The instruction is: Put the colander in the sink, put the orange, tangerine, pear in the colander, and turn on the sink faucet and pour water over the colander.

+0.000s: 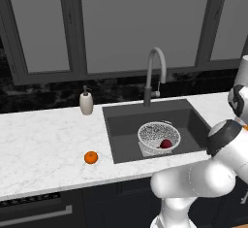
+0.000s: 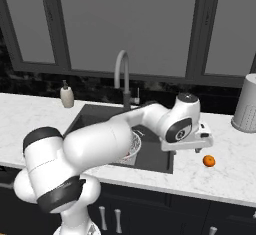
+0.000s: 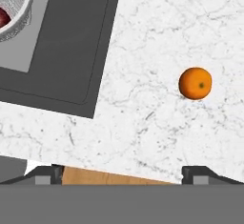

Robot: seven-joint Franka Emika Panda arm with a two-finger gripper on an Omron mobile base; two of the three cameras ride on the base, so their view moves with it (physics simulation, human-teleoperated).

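Note:
The white mesh colander (image 1: 159,136) stands in the dark grey sink (image 1: 128,125) with the dark red pear (image 1: 166,143) inside it. One bright orange round fruit (image 1: 91,157) lies on the counter left of the sink. Another orange round fruit (image 3: 195,83) lies on the counter right of the sink. Which is the orange and which the tangerine I cannot tell. My gripper (image 3: 123,174) hovers open above the counter just right of the sink, the right-hand fruit ahead and off to one side of it, with nothing between its fingers. The grey gooseneck faucet (image 1: 155,72) rises behind the sink, and no water shows.
A white soap dispenser (image 1: 86,102) stands at the back left of the sink. A grey ribbed canister (image 2: 246,104) stands far right on the white marble counter (image 1: 43,144). Dark windows run behind the counter. My arm stretches across the sink's front in the right base view.

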